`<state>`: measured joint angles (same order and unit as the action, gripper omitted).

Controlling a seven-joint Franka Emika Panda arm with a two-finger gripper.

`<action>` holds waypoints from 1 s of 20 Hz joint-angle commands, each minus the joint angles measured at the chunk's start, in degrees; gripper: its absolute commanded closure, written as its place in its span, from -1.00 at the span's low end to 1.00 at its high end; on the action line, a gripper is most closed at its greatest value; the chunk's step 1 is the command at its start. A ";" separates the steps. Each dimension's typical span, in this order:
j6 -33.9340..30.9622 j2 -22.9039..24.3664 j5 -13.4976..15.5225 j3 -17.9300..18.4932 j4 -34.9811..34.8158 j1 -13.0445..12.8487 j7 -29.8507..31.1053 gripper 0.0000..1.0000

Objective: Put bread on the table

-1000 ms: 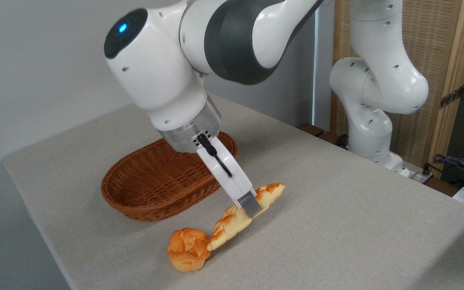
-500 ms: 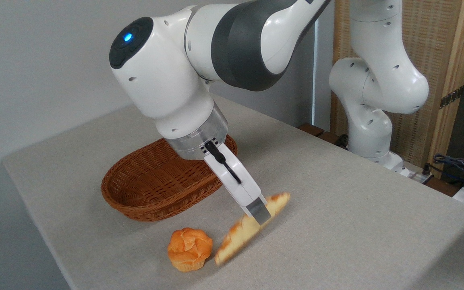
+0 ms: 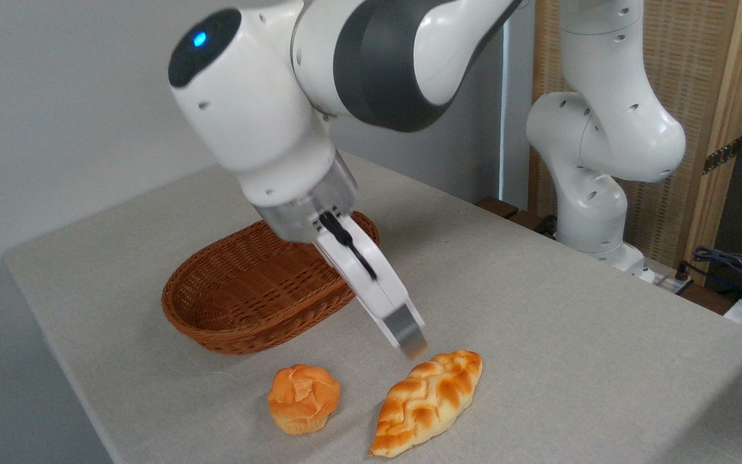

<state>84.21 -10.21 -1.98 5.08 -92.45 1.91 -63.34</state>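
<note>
Dropped flat onto the table (image 3: 570,335), the bread (image 3: 428,401) (plaits up); gripper (image 3: 409,341) empty just above.

The bread (image 3: 428,403), an elongated braided loaf, golden-brown with paler plaited ridges and pointed ends, is lying flat on the table (image 3: 570,335) with its plaited side facing up. Its long axis is running from about 7 o'clock to 1 o'clock, the lower tip pointing toward the near edge. It is resting near the front of the tabletop and touching nothing else. The table is presenting a light grey-beige, matte, fabric-like surface with a rounded corner at about 9 o'clock.
</note>
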 commanded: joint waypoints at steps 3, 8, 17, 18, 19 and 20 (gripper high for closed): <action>-0.19 3.08 7.17 -6.13 8.60 0.28 13.30 -1.00; 8.94 7.83 12.18 -9.74 6.06 0.11 21.22 -1.00; 12.73 12.31 7.80 -9.13 -2.81 -2.96 18.43 -1.00; 12.65 12.40 7.44 -8.69 -3.08 -3.84 18.42 -1.00; 12.65 12.40 7.43 -7.82 -3.09 -4.54 18.60 -1.00; 12.56 12.40 7.17 -6.68 -3.09 -6.12 18.69 -1.00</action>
<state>95.48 -0.34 6.50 -4.70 -92.48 -0.44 -44.07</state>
